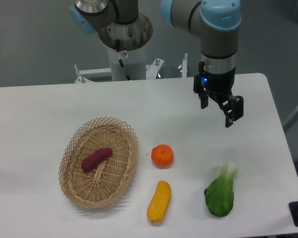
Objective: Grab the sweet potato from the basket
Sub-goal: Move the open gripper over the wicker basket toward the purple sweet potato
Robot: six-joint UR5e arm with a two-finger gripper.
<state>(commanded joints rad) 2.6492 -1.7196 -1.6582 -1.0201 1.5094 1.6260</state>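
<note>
The small reddish-purple sweet potato (97, 158) lies tilted inside the oval tan wicker basket (72, 148) at the near left of the white table (35, 114). Well apart, far right, the two-finger gripper (217, 109) hangs with jaws spread wide, holding nothing, beyond the round orange fruit (162, 155).

A round orange fruit (162, 155) is sitting on the white table (35, 114). Just below it, a yellow squash (159, 201) is lying lengthwise, and a leafy green bok choy (221, 192) is resting off to its right.
</note>
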